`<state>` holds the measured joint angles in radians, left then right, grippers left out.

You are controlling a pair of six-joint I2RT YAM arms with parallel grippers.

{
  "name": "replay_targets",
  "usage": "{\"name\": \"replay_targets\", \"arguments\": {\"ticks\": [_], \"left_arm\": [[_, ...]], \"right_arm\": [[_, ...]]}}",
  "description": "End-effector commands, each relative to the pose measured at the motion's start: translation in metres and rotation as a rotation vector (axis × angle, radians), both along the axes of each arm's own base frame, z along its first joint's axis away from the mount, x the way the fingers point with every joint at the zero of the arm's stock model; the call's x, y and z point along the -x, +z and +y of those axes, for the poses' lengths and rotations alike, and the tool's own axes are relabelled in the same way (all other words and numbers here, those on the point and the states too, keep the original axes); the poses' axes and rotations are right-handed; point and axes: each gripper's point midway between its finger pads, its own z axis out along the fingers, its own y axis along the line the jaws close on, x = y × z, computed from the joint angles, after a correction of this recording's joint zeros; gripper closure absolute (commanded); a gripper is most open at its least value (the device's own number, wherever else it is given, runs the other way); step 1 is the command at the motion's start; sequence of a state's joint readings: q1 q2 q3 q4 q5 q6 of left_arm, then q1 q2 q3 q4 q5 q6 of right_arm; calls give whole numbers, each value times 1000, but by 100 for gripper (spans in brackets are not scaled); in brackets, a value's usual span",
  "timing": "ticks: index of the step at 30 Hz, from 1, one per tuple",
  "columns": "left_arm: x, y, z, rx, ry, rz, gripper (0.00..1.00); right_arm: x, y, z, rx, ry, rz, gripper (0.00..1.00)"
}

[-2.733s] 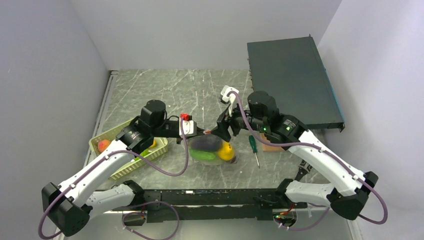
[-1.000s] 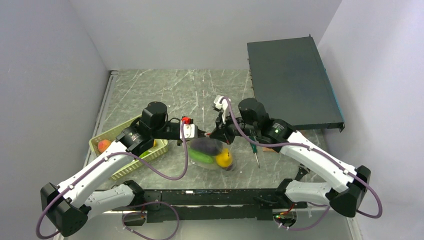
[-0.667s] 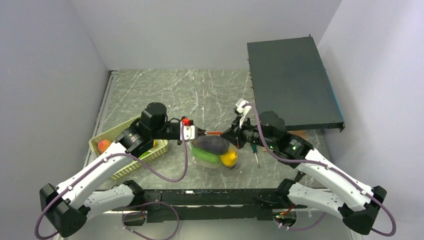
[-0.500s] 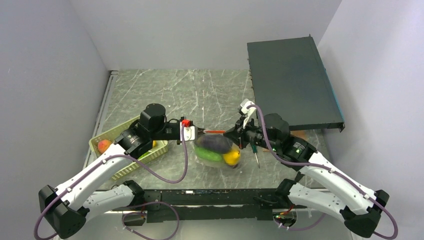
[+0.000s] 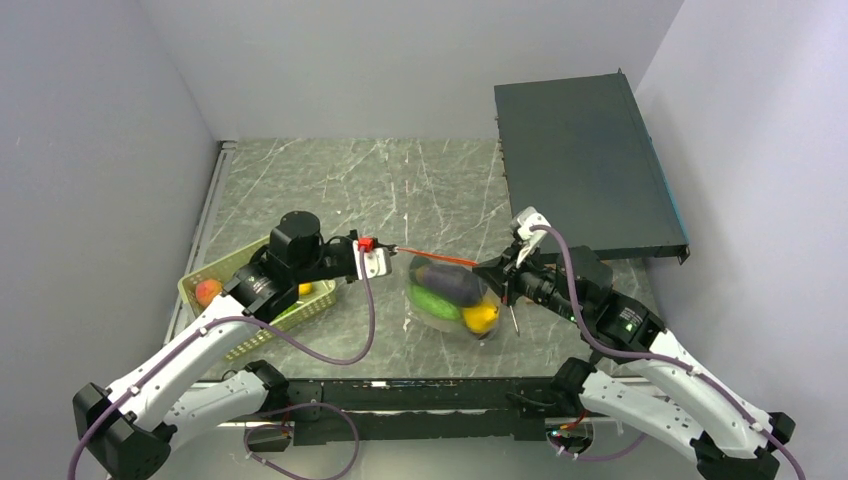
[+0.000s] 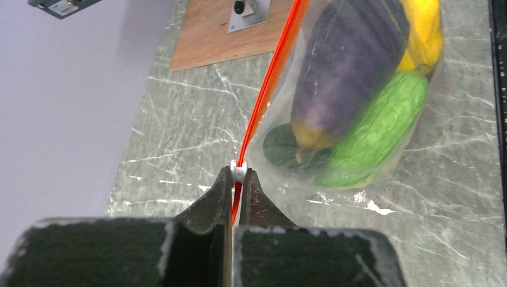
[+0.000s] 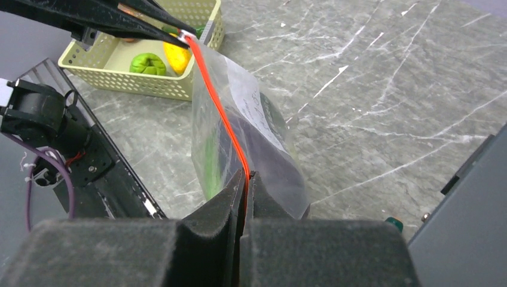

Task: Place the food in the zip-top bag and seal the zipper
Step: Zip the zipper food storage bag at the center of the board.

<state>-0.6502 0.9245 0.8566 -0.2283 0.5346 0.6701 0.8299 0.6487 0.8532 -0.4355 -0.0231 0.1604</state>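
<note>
Both of my pincers are closed tight on the zipper, one at each end. My left pincer nips the red-orange strip right at the white slider tab, and my right pincer pinches the far end. The strip's long axis runs straight from one pincer to the other, drawn taut above the surface. The zip-top bag hangs below it with the purple piece, the green piece and the yellow piece inside. The slider lies at my left fingertips, so my left arm is the nearer one for any last pull. I judge the mouth closed along what shows, since the strip reads as a single thin line. A second ago my pincers sat close together near the middle; since then my right pincer has swung out to the right, taking the bag with it and stretching the strip long. Some food remains in the green basket.
</note>
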Motion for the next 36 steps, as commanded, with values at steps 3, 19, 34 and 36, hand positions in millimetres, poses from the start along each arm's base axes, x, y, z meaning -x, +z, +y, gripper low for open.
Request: {"name": "replay_targets", "arguments": {"ticks": [3,19,34,36], "left_arm": [[-18,10,17,3,99,-64,100],[-32,10,32,6,174,-74,100],[-27,22,41,29,169,-113,21],[-25,26,43,43,165,-124,19]], "right_arm": [[-2,7,-15,-1,-54,-33,100],[-1,6,-23,12,-71,-60,100],[-4,15,13,-38,46,-48,100],[-7,20,24,-57,73,-54,100]]}}
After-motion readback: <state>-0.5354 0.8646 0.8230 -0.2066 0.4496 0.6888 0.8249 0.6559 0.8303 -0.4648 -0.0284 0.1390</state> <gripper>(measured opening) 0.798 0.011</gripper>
